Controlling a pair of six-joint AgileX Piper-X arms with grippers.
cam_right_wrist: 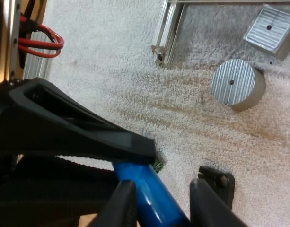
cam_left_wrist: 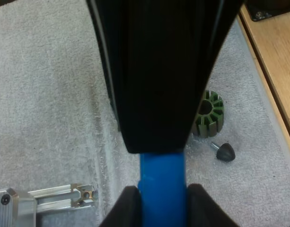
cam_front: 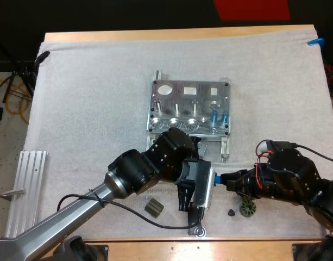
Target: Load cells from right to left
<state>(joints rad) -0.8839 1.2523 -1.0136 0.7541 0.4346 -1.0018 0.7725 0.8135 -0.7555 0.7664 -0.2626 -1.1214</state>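
The held cell is mostly covered: a short blue stretch shows between the two grippers, above the mat near its near edge, right of middle. The left gripper is clenched on it, both fingers pressing its sides. The right gripper meets it end-on. In the right wrist view one finger touches the cell while the other stands off with a sliver of mat between, so that grip is released.

The left arm hides the fixture's near edge. In the left wrist view the right gripper's black body cuts off part of the ring.

There are three cells: the held one and two upright in the fixture, close together at its right side near its near edge.

There are three dark parts. The toothed green ring and a small knob lie just beside each other toward the mat's near right corner. A block lies by the near edge, under the left arm.

The right wrist view has one ribbed metal disc and one square metal block on the mat, beside a rail end.

One ribbed plate lies at the mat's near left corner, and one washer lies at the near edge.
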